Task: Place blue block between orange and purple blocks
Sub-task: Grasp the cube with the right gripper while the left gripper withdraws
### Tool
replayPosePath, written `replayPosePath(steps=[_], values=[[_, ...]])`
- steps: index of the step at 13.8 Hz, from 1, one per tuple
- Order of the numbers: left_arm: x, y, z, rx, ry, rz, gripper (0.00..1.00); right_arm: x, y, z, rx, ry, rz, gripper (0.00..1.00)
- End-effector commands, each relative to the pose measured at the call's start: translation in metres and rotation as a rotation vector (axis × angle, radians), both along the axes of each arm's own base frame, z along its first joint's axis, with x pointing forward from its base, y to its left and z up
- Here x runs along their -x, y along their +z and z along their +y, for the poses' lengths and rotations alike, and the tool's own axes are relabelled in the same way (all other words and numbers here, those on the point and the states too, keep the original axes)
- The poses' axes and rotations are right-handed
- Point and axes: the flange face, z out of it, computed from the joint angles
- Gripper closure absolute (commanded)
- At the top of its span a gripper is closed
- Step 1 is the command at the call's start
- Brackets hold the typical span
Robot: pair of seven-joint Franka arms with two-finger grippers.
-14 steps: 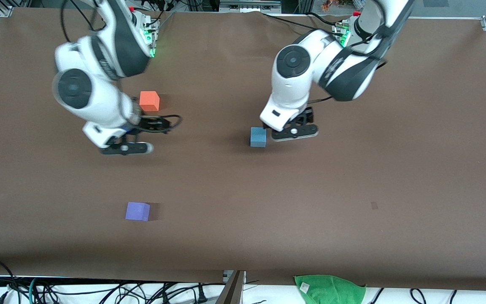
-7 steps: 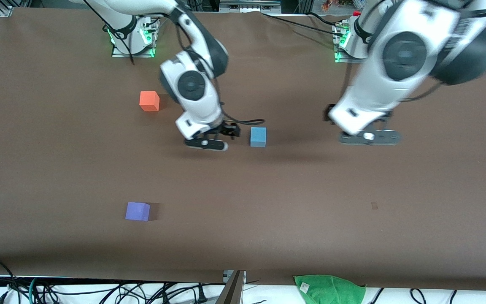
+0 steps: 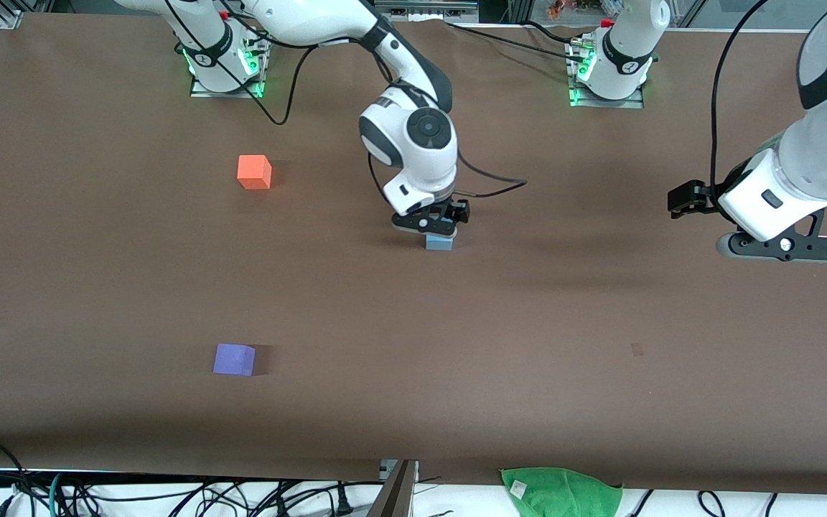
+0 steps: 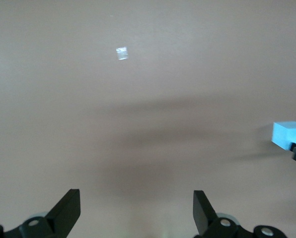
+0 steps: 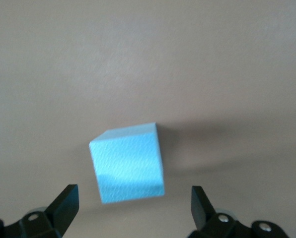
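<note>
The blue block (image 3: 439, 243) sits flat on the brown counter (image 3: 528, 345), near the middle and a little toward the robots' bases. It is a cube, so it has no long axis; in the right wrist view (image 5: 128, 163) its faces are turned a little askew to the line between the two fingertips. One top face and one side face show there, both plain.

The right gripper (image 3: 428, 226) hangs directly over the block, its jaws spread wide with the cube lying between and below the fingers (image 5: 66, 201), which do not touch it. In the front view the gripper body covers most of the block, leaving only its nearer edge in sight.

The orange block (image 3: 254, 172) rests toward the right arm's end of the counter, farther from the front camera than the blue one. The purple block (image 3: 234, 359) lies at the same end, much nearer the front camera, well apart from the orange one.

The left gripper (image 3: 779, 248) waits over bare counter toward the left arm's end, jaws apart and holding nothing. Its wrist view catches the blue block (image 4: 289, 135) at the edge.

A green cloth (image 3: 561, 492) lies off the counter's near edge.
</note>
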Motion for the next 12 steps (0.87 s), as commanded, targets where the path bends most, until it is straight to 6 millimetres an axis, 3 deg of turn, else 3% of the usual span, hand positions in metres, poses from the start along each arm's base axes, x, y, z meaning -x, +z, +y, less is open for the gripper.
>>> replayPosePath(steps=[1,4,6,10,12], values=[[0.015,0.002,0.01,0.041,-0.122,0.026,0.0,-0.003,-0.001,0.003,0.031,0.01,-0.037,0.0],[0.039,0.002,0.015,-0.006,-0.115,-0.039,0.0,0.004,-0.023,0.009,0.06,0.051,-0.07,0.0],[0.036,0.001,0.033,-0.009,-0.082,-0.07,0.0,0.005,-0.03,0.011,0.048,0.043,-0.075,0.0],[0.054,0.003,0.053,0.014,-0.03,-0.13,0.0,0.005,-0.034,0.01,0.052,0.042,-0.073,0.0],[0.056,0.008,0.055,0.068,-0.003,-0.108,0.0,0.009,-0.041,0.012,0.058,0.047,-0.069,0.01]])
